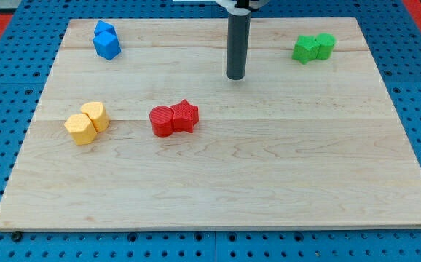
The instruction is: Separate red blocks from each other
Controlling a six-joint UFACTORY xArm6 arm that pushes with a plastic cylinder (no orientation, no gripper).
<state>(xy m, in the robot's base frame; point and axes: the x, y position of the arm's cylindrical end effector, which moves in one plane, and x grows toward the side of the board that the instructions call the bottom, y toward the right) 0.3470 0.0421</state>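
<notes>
Two red blocks touch each other left of the board's middle: a rounded red block [162, 121] on the left and a red star block [185, 115] on the right. My tip [235, 76] is at the lower end of the dark rod, up and to the right of the red pair, clear of both by a short gap.
Two blue blocks [106, 40] touch at the view's top left. Two yellow blocks [87, 123] touch at the left. Two green blocks [313, 47] touch at the top right. The wooden board [218, 196] lies on a blue pegboard surface.
</notes>
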